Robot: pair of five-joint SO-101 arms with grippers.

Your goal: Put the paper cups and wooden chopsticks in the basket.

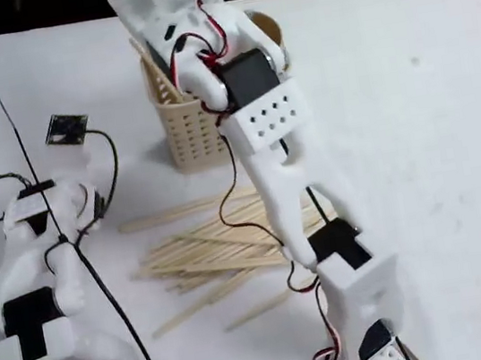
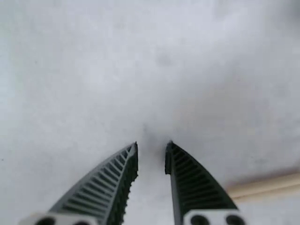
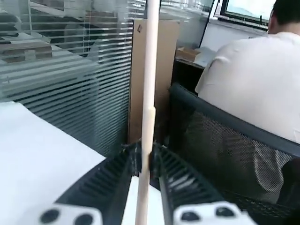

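- High view: the right arm (image 1: 279, 165) starts at the lower centre of the frame. It stretches almost straight up to the upper centre, with its wrist above a cream basket (image 1: 188, 129) on the white tabletop (image 1: 430, 115).
- The brown rim of a paper cup (image 1: 269, 29) shows at the basket's right side, next to the wrist. I cannot tell if it sits inside the basket.
- A loose pile of wooden chopsticks (image 1: 202, 254) lies mid-frame below the basket, partly under the right arm.
- The left arm (image 1: 40, 264) is folded low in the lower left, near the pile.
- Left wrist view: the left gripper (image 2: 151, 157) points down at the bare tabletop. Its dark ribbed fingers (image 2: 187, 183) are slightly apart and hold nothing. A stray chopstick (image 2: 262, 185) lies flat just beside one finger.
- Right wrist view: the right gripper (image 3: 145, 157) is held level, facing out over the tabletop's edge. Its fingers (image 3: 180, 180) are clamped on two chopsticks that stand upright between the tips.
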